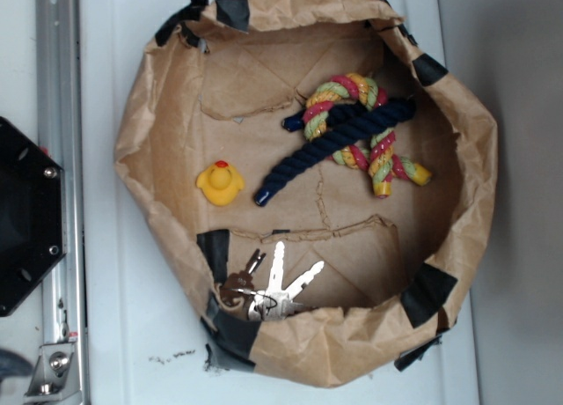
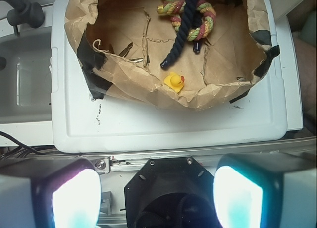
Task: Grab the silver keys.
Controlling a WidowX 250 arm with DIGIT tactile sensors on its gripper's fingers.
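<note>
The silver keys [image 1: 274, 290] lie fanned on their ring at the near inner edge of the crumpled brown paper bag [image 1: 154, 132], next to a black tape patch, with a darker brownish key at their left. In the wrist view only thin slivers of the silver keys [image 2: 125, 49] show, behind the bag's left wall. My gripper [image 2: 157, 198] is outside the bag, hanging over the robot's black base, far from the keys. Its two fingers [image 2: 74, 198] stand wide apart with nothing between them. The exterior view does not show the gripper.
A yellow rubber duck [image 1: 220, 183] sits in the bag left of centre. A navy rope [image 1: 339, 145] crosses a multicoloured rope [image 1: 374, 154] at the right. The bag's raised walls ring everything. A black base [image 1: 22, 216] and a metal rail [image 1: 57, 158] stand left of the white platform [image 1: 114, 335].
</note>
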